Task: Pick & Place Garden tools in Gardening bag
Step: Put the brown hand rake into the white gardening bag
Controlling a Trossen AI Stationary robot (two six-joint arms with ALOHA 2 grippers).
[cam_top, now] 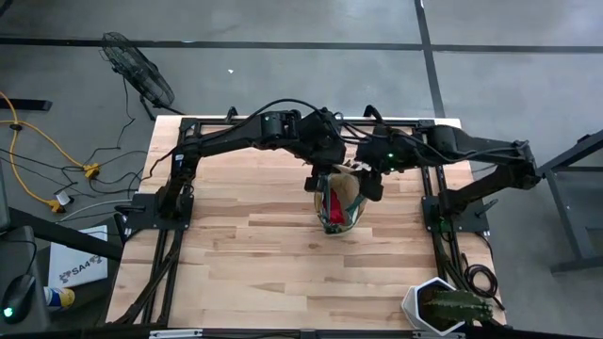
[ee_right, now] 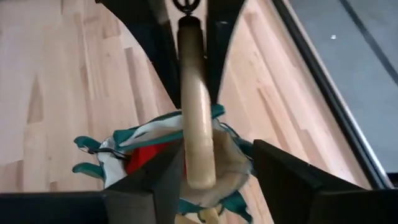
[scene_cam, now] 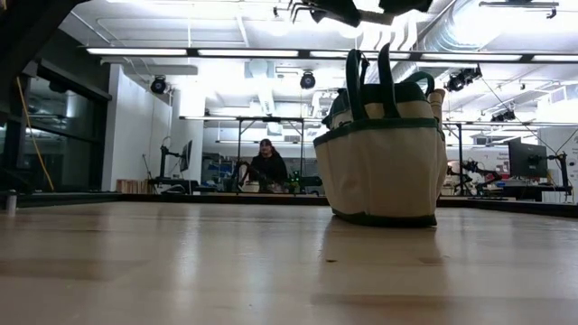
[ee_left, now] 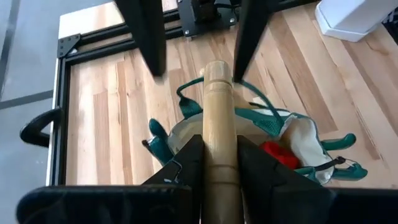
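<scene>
Left end effector (ee_left: 219,163) clamped on wooden tool handle (ee_left: 217,118) above gardening bag (ee_left: 292,140), right end effector (ee_right: 214,168) parted, one finger (ee_right: 155,177) beside the handle, not gripping.

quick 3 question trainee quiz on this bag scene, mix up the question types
1. True or false: the left claw is shut on the wooden handle.
2. Multiple choice: the right claw is A) gripping the handle, B) open around the handle, C) resting on the table.
3. Short answer: what stands directly below both claws?

Key: 1 true. 2 B. 3 the gardening bag.
</scene>
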